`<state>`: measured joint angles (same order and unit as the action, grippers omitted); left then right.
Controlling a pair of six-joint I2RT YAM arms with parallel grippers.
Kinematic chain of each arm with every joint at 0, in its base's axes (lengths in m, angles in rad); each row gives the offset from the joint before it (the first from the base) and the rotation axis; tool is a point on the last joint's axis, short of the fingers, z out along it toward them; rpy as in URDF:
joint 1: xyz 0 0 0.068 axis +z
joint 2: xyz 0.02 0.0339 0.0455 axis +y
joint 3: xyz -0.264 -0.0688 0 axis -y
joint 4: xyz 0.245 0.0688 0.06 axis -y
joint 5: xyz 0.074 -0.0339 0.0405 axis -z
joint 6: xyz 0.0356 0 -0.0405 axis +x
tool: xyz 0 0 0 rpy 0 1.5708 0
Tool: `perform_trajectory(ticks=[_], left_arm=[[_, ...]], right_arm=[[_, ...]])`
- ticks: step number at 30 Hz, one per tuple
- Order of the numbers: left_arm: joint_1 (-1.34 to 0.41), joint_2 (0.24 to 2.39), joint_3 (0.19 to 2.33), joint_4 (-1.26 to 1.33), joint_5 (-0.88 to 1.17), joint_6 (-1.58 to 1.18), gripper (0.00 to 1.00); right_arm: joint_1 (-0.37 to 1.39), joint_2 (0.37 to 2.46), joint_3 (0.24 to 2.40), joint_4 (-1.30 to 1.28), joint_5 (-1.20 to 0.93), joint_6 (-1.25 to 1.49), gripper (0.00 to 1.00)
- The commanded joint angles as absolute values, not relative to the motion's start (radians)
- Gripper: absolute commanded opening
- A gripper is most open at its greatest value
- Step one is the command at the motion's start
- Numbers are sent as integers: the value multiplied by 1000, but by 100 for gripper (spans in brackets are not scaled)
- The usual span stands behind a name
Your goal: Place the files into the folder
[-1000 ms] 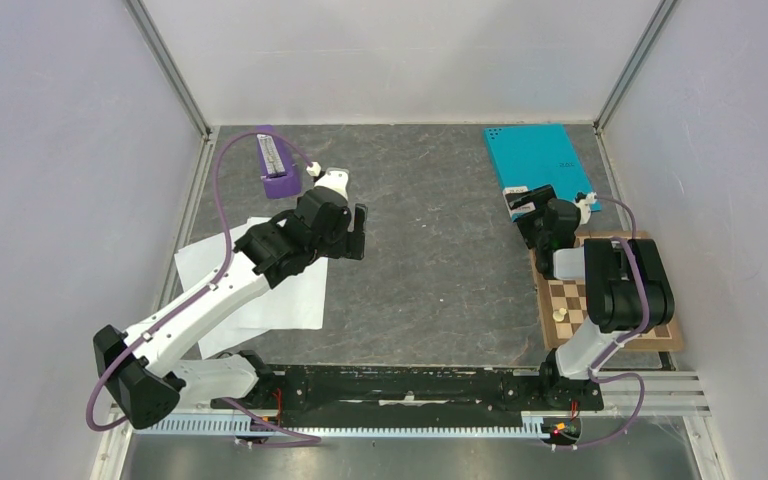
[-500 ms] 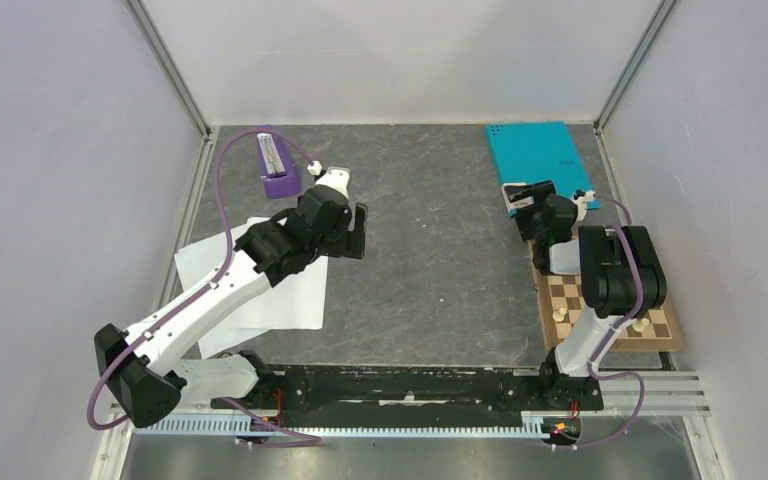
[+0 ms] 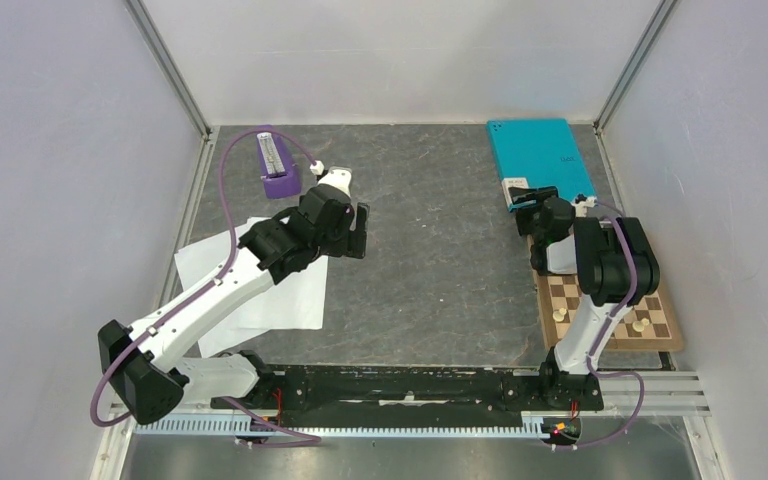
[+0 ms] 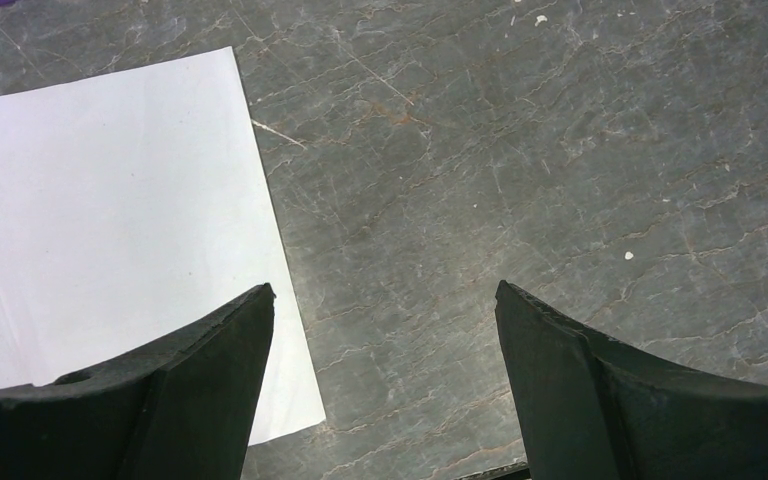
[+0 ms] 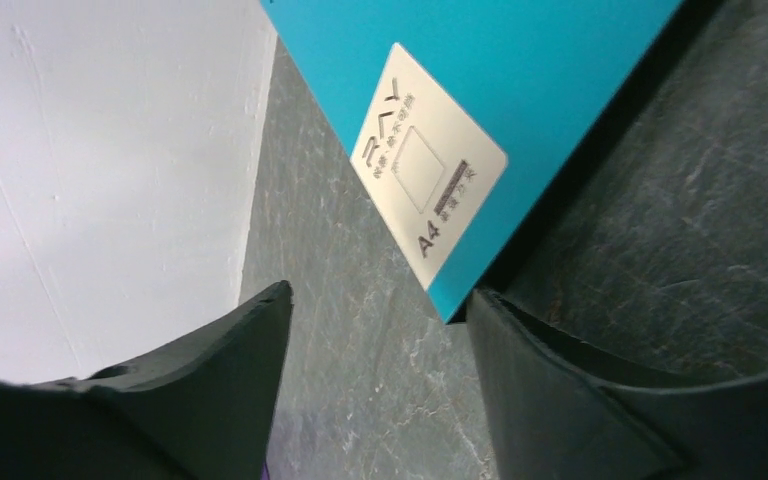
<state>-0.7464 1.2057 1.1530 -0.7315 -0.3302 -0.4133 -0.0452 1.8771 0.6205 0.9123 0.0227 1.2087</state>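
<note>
The teal folder (image 3: 540,155) lies closed at the far right, its white label (image 3: 515,188) at the near left corner. My right gripper (image 3: 531,198) is open at that corner. In the right wrist view (image 5: 380,292) the folder (image 5: 520,80) hangs a little above the table with a dark shadow under it. Its corner touches my right fingertip (image 5: 485,305). The files, white sheets (image 3: 260,290), lie flat at the left. My left gripper (image 3: 358,232) hovers open and empty over their right edge. The left wrist view (image 4: 385,290) shows the sheets (image 4: 110,200) by the left finger.
A purple stapler-like object (image 3: 278,165) stands at the far left. A wooden chessboard (image 3: 610,310) with a few pale pieces lies under my right arm. White walls close in the grey table on three sides.
My right gripper has edged away from the base at the folder's near left corner, and the folder has shifted slightly. The left arm has hardly moved.
</note>
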Motion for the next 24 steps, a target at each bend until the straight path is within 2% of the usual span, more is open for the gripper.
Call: perform_trajectory(ticks=[1, 8, 15, 20, 24], left_arm=[[-741, 1224, 1196, -724, -317, -385, 87], [-739, 1248, 1213, -723, -312, -387, 87], [-736, 1269, 1226, -716, -318, -387, 87], [-727, 1273, 1241, -739, -402, -441, 87], [-698, 1274, 1249, -768, -459, -528, 88]], right_arm=[[-64, 1935, 624, 924, 89, 1238, 62], [-64, 1953, 658, 916, 119, 1191, 26], [-52, 1904, 710, 874, 129, 1045, 0], [-12, 1840, 761, 824, 108, 880, 0], [90, 1756, 817, 723, 117, 674, 0]])
